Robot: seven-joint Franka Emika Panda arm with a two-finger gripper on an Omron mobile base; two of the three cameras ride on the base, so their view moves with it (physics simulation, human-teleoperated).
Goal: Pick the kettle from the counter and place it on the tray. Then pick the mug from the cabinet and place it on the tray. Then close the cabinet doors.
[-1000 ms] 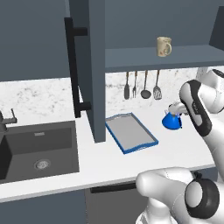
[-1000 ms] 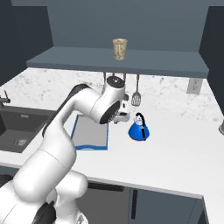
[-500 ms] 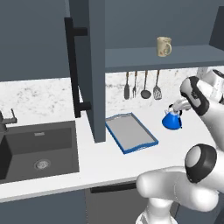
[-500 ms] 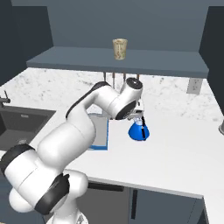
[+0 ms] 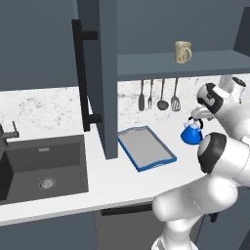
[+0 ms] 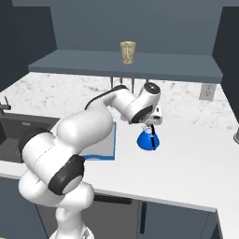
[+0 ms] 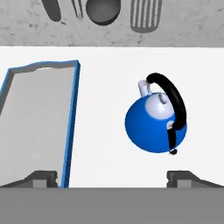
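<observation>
The blue kettle (image 5: 191, 135) (image 6: 149, 140) with its black arched handle stands on the white counter (image 5: 58, 110), right of the tray (image 5: 145, 146). My gripper (image 5: 197, 116) (image 6: 151, 124) hangs open just above it, touching nothing. In the hand view the kettle (image 7: 155, 125) lies between the two fingertips (image 7: 184, 177), nearer the right one, and the blue-rimmed tray (image 7: 37, 118) is at the left. The beige mug (image 5: 183, 51) (image 6: 128, 52) stands on the shelf of the open cabinet (image 5: 176, 66).
An open cabinet door (image 5: 105, 73) with a black bar handle juts out over the counter left of the tray. Several utensils (image 5: 158, 95) hang on the wall behind the kettle. The dark sink (image 5: 44, 166) lies at the left. A wall outlet (image 6: 204, 92) is at the right.
The hand has swung rightwards from over the tray's edge to above the kettle. The jaws have stayed wide apart; kettle, mug and tray have not moved.
</observation>
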